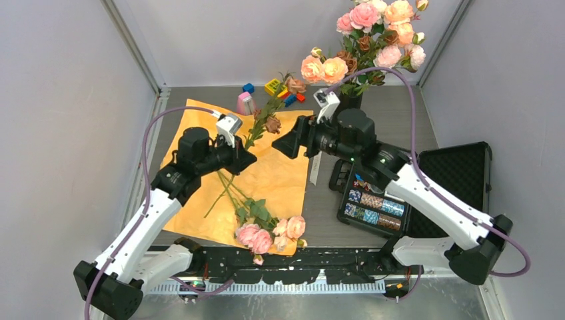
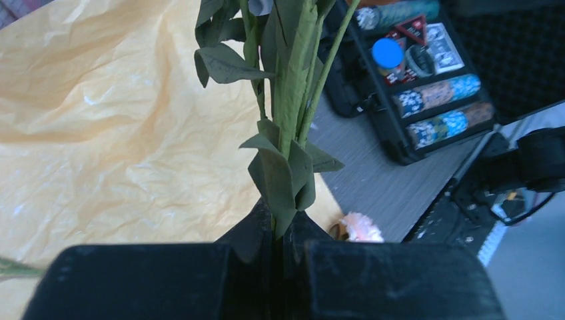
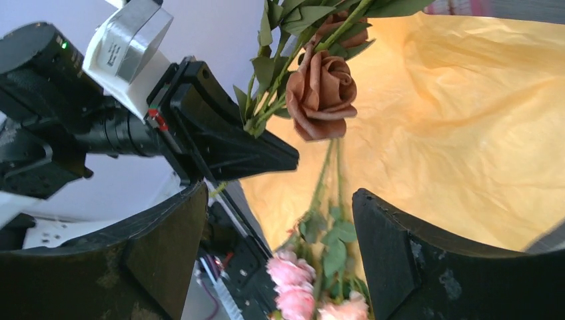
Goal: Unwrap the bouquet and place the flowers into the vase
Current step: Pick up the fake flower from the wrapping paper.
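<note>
While in left fingers, one three-bloom spray

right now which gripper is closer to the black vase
Right. The right gripper is open just left of the vase; the left gripper is farther left over the orange paper, shut on a rose stem.

The vase is mostly hidden: the right arm covers its body and blooms cover its mouth. The top edge crops the highest blooms. In the left wrist view the stem runs off the top, its flowers unseen, and its lower end vanishes between the pressed-together fingers of the left gripper. The blocks at the tabletop's far edge are small toy bricks. The right wrist view's bottom edge cuts the pink roses.
</note>
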You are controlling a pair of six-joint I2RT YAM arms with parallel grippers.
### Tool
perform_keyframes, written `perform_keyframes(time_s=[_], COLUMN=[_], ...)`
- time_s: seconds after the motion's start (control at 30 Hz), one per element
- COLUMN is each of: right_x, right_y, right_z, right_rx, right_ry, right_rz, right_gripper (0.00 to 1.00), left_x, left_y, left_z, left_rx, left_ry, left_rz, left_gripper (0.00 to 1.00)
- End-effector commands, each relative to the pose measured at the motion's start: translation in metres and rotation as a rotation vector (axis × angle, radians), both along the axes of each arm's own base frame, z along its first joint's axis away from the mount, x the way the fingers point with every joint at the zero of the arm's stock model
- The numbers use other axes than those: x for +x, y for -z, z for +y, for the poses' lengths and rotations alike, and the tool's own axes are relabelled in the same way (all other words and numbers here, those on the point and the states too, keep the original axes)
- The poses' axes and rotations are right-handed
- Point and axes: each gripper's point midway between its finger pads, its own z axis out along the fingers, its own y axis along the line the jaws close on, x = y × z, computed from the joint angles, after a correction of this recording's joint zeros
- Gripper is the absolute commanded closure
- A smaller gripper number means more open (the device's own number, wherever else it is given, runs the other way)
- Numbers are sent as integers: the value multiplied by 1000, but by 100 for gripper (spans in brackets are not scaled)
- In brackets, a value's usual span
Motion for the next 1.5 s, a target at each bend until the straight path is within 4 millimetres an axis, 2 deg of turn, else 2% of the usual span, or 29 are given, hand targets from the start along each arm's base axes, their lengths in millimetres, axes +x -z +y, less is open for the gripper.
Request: perform_keyframes(time_s=[0.0, 0.17, 0.37, 0.6, 0.63, 0.8, 1.13, 1.47], right_x=[11, 13, 17, 17, 24, 29, 31, 43], right_y=[-37, -40, -38, -30, -27, -15, -7, -16], right_z=[37, 57, 76, 82, 79, 80, 88, 85], right_rx=[225, 329, 402, 403, 391, 330, 319, 367], right_ry=[-52, -79, -81, 26, 80, 201, 294, 360], right_rz=[11, 53, 84, 76, 72, 56, 53, 22], right_gripper=[18, 21, 31, 39, 41, 46, 54, 59], left_x=[-1, -2, -8, -8, -8, -9, -8, -9], left_y=[-55, -50, -45, -42, -43, -43, -39, -37], left_z=[-20, -23, -24, -21, -21, -19, -19, -20], left_rx=[-170, -188, -208, -203, -203, -209, -207, -209], left_ry=[78, 107, 128, 110, 106, 98, 87, 96], left_rz=[-59, -57, -54, -56, -59, -71, -56, -52], left_gripper=[100, 100, 100, 100, 100, 100, 100, 100])
